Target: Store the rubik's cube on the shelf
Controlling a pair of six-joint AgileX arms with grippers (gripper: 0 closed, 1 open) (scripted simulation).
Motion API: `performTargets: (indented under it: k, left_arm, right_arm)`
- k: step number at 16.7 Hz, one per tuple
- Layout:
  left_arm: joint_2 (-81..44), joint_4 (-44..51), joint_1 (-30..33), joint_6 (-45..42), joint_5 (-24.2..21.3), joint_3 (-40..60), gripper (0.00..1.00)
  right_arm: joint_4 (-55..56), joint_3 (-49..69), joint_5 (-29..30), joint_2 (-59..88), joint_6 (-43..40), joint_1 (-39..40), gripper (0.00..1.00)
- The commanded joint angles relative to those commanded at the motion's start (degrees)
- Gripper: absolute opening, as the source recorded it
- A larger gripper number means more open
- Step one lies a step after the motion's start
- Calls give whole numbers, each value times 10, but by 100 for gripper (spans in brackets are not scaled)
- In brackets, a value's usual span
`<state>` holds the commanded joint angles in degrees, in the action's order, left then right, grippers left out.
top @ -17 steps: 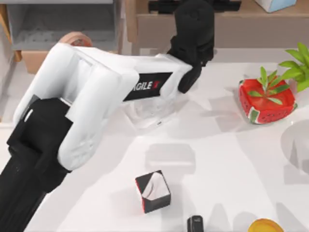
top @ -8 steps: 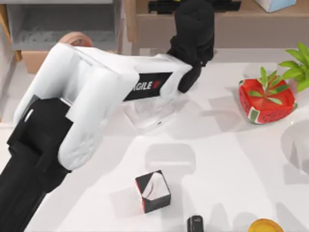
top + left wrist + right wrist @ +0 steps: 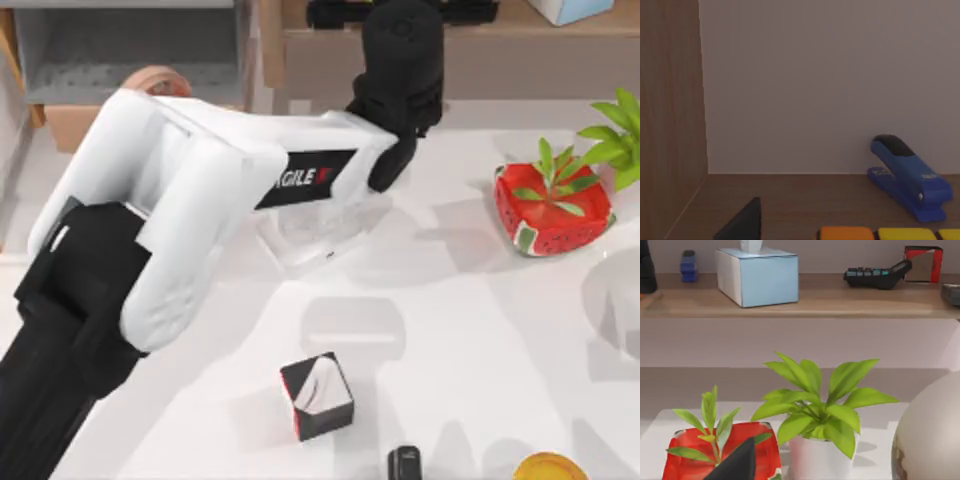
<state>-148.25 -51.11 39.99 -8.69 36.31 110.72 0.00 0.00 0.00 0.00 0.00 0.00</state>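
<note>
Over the last second the left arm (image 3: pixel 300 170) has stayed practically still, reaching over the worktop's (image 3: pixel 450 330) far edge, with the left claw (image 3: pixel 402 30) in the shelf (image 3: pixel 520 62); placing is judged imminent. In the left wrist view the rubik's cube (image 3: pixel 880 233) is seen low over the shelf board, near a blue stapler (image 3: pixel 907 180), neither being visible from above. Whether the claw is clenched on it cannot be told. The right arm (image 3: pixel 615 300) is parked at the worktop's right edge.

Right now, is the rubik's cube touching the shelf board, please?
Cannot tell. In the left wrist view the rubik's cube is cut off at the frame edge, hiding where it would meet the shelf.
</note>
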Motion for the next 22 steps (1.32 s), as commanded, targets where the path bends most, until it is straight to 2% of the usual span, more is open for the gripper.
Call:
performTargets:
  k: [5,7,10,13,16,22]
  left_arm:
    - [4,-1,14,12,-4,-3,100]
    - [11,-5,47,46,-14,-14,100]
    - [29,-17,141,141,-42,-43,100]
    - [51,-34,277,278,-83,-86,100]
    - [78,-56,449,451,-134,-140,100]
    - [138,-113,879,879,-260,-275,100]
  right_arm:
    - [0,0,0,0,0,0,100]
    - [0,0,0,0,0,0,100]
    - [0,0,0,0,0,0,100]
    - [0,0,0,0,0,0,100]
    - [0,0,0,0,0,0,100]
    - [0,0,0,0,0,0,100]
